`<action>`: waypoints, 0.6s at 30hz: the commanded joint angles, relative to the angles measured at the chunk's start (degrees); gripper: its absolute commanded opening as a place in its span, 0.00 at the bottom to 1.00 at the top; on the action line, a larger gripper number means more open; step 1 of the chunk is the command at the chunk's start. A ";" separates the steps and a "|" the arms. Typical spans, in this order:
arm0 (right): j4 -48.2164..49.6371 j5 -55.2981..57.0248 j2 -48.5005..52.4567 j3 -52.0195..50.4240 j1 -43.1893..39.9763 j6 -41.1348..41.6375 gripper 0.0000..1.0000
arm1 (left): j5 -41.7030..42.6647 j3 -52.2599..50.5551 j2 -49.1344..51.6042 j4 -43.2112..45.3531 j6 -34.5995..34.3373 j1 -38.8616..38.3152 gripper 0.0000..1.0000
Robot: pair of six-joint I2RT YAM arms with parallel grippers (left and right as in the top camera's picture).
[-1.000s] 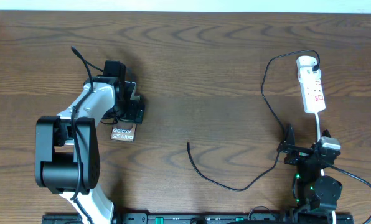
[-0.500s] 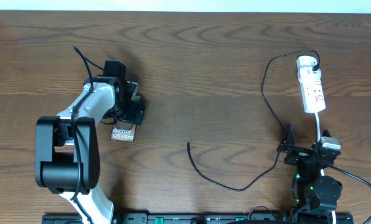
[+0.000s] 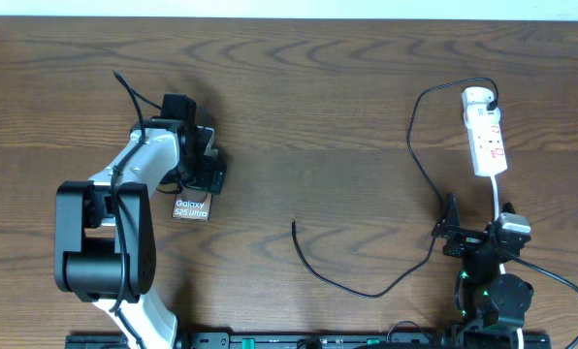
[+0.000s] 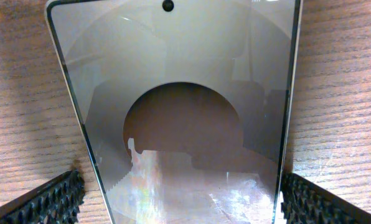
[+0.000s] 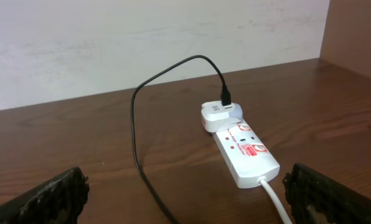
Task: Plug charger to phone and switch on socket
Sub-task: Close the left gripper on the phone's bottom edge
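Phone [image 3: 192, 207] lies flat, table [image 3: 328, 107] left, between left gripper [image 4: 180, 202] fingers, which are spread astride its long edges. Thin, glossy, likely slippery: clamp the edges, not the screen. Charger [image 3: 367, 289] limp, light; take just behind its tip. Right gripper [image 5: 185, 193] spread, empty.

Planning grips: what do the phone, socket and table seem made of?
Phone: glossy, glass-like face, mirroring shapes above it. Socket: smooth white shell, probably plastic, faint sheen. Table: brown wood grain, dull finish; solid wood or laminate, cannot tell.
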 commanded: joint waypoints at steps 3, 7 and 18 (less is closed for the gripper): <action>-0.24 -0.31 -0.33 -0.07 -0.04 -0.59 0.99 | 3.02 -1.36 0.57 0.02 -2.14 -0.20 0.98; -0.24 -0.31 -0.33 -0.07 -0.04 -0.61 0.99 | 3.02 -1.36 0.57 -0.02 -2.73 -0.20 0.98; -0.24 -0.31 -0.33 -0.07 -0.04 -0.59 0.99 | 3.04 -1.36 0.57 -0.04 -3.34 -0.20 0.98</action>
